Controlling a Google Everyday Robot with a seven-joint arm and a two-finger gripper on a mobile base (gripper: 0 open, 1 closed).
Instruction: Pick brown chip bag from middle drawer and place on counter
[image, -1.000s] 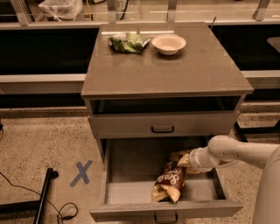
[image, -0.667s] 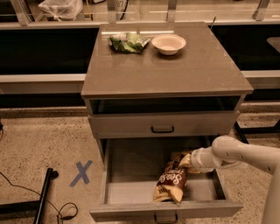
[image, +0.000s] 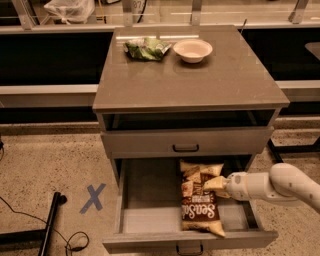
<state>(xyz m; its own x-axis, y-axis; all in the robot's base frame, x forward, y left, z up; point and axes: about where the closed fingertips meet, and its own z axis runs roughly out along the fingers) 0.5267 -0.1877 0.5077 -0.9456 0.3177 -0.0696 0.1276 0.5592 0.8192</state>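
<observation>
The brown chip bag (image: 200, 210), dark brown and pale yellow with white "Sea Salt" lettering, lies lengthwise in the open middle drawer (image: 145, 200), right of its centre. My gripper (image: 214, 184) reaches in from the right on a white arm and is shut on the bag's right edge near its upper half. The bag's lower end rests near the drawer's front wall. The counter (image: 190, 80) is the glossy grey-brown cabinet top above the drawers.
A green bag (image: 146, 49) and a pale bowl (image: 192, 50) sit at the back of the counter. A shut upper drawer front (image: 185, 142) with a dark handle overhangs the open drawer. A blue X (image: 93, 197) and a black pole (image: 50, 225) are on the floor at left.
The bag has turned from tilted and crumpled to lying straighter and fuller in view. My gripper has shifted slightly right and up with it.
</observation>
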